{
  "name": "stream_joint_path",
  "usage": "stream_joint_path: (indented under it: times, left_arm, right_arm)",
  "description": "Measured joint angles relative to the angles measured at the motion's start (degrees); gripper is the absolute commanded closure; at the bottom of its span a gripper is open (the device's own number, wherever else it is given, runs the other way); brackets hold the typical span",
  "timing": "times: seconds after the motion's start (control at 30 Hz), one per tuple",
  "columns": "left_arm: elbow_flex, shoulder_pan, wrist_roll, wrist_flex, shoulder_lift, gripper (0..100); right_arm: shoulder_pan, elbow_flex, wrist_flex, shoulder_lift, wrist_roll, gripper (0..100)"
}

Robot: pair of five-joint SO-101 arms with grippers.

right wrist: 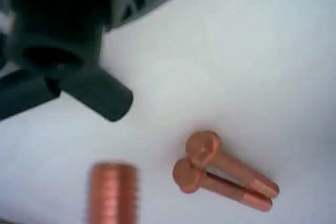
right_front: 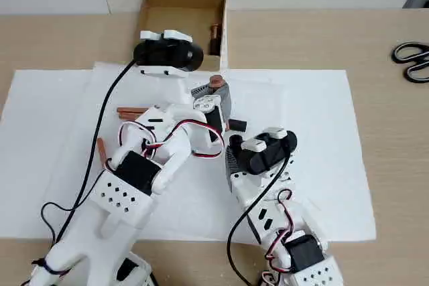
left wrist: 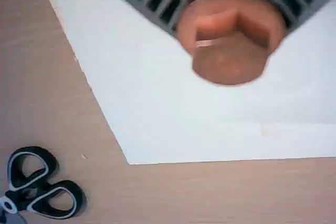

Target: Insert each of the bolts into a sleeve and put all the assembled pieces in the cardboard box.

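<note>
Bolt [left wrist: 231, 40] sits clamped in the left pincer [right_front: 213, 93], likely bound for the dark sleeve [right wrist: 100, 98]. Right pincer [right_front: 232, 149]: grip cannot be told.

The high camera looks almost straight down on the desk [right_front: 60, 38], with the arms entering from the lower edge, the cardboard box [right_front: 153, 15] at top centre and the scissors [right_front: 410, 59] at the right edge. The left wrist camera sits very close to a bolt [left wrist: 231, 35] and faces across the white sheet [left wrist: 157, 103] to those same scissors [left wrist: 39, 190]. The right wrist camera hangs low over the sheet, near two side-by-side bolts [right wrist: 220, 174].
</note>
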Motion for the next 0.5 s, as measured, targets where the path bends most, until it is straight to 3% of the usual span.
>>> stream_joint_path:
  times: [0.5]
  left_arm:
    - [8.8, 0.2, 0.0, -9.9, 0.4, 99]
  right_arm:
    - [-2.6, 0.0, -1.2, 0.0, 0.0, 99.4]
